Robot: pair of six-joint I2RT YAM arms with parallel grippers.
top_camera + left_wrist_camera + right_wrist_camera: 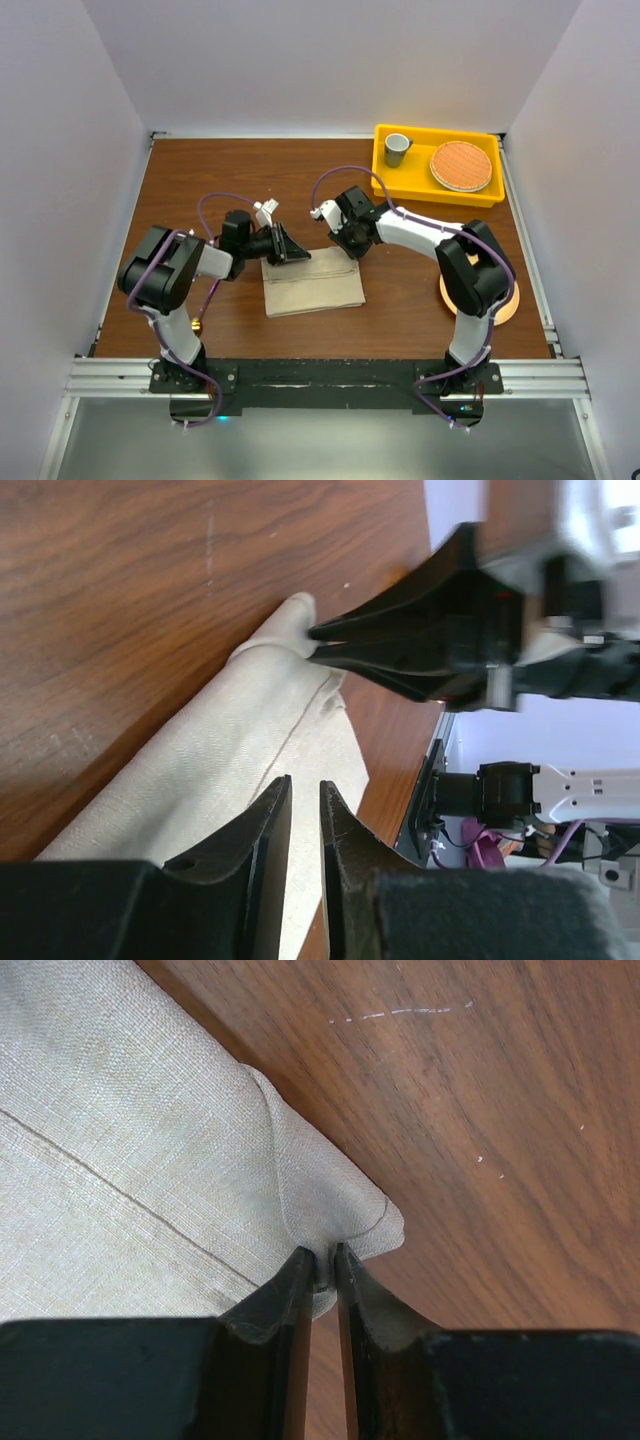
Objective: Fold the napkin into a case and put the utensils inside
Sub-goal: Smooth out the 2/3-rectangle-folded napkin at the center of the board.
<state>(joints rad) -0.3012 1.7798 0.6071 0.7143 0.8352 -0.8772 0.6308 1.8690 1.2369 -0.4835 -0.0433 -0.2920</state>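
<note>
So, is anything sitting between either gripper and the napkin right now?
Nothing visible. The right gripper is pinching the napkin at its far right corner, and the left gripper sits directly over its far left edge with nothing in between.

Beige napkin [312, 282] lies flat, folded into a rectangle, its far right corner bunched and pinched

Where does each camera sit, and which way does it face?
Top external: above and behind the bases, looking down on the table, both arms and the napkin.
Left wrist: looks along its own fingers across the napkin toward the right gripper.
Right wrist: looks down past its fingers at the pinched napkin corner.
Shared: both wrist views show the right gripper on that corner.
</note>
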